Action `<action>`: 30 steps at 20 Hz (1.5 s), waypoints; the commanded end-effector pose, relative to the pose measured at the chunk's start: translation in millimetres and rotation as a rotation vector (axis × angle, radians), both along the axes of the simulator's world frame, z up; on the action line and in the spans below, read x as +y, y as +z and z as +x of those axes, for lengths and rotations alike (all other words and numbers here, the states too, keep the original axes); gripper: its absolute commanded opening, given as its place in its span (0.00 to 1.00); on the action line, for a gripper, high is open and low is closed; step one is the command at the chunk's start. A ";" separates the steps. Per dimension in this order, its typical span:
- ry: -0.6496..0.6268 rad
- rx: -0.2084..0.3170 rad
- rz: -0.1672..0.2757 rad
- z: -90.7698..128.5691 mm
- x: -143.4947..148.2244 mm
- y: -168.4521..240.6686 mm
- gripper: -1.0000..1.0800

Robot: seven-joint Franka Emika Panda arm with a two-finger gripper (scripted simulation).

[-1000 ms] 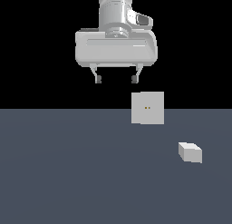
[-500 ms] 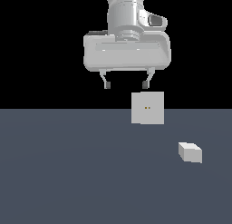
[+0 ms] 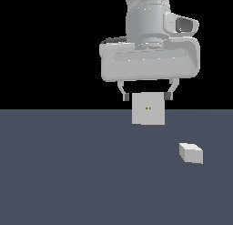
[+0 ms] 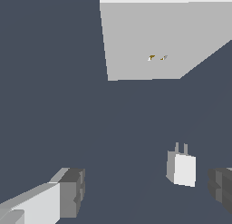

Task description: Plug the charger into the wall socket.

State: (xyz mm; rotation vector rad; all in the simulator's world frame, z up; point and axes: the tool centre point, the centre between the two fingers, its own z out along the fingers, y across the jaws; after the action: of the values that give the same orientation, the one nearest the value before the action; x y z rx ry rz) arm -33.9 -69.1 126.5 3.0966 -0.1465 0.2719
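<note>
The gripper (image 3: 146, 96) hangs from the arm (image 3: 148, 19) pointing straight down, high above the floor (image 3: 68, 174), its two fingers (image 3: 126, 96) spread wide apart and holding nothing. In the exterior view the fingertips frame the top corners of the wall socket (image 3: 148, 108), which stands upright on the floor with two small orange dots at its centre. The charger (image 3: 190, 152) lies on the floor at about four o'clock from the socket, well apart from it. The wrist view shows the charger (image 4: 182, 168) between the finger pads (image 4: 72, 191), nearer one of them, its two prongs pointing toward the socket (image 4: 149, 41).

Open floor around charger (image 3: 191, 153); wall socket (image 3: 148, 109) well apart.
</note>
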 end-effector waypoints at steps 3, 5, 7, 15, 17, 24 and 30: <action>-0.036 -0.050 -0.005 -9.1 -19.7 -14.5 0.96; -0.052 -0.072 -0.007 -12.9 -28.2 -21.1 0.96; -0.068 -0.093 -0.009 -16.6 -36.7 -27.8 0.96; -0.120 -0.163 -0.014 -27.6 -63.6 -50.5 0.96; -0.128 -0.175 -0.014 -29.3 -68.1 -54.6 0.96; -0.146 -0.200 -0.014 -32.2 -77.2 -63.4 0.96; -0.147 -0.200 -0.014 -32.6 -77.9 -65.1 0.96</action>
State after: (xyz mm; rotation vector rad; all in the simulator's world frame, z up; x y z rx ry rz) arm -66.5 -147.1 62.1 3.0188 -0.3731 0.5730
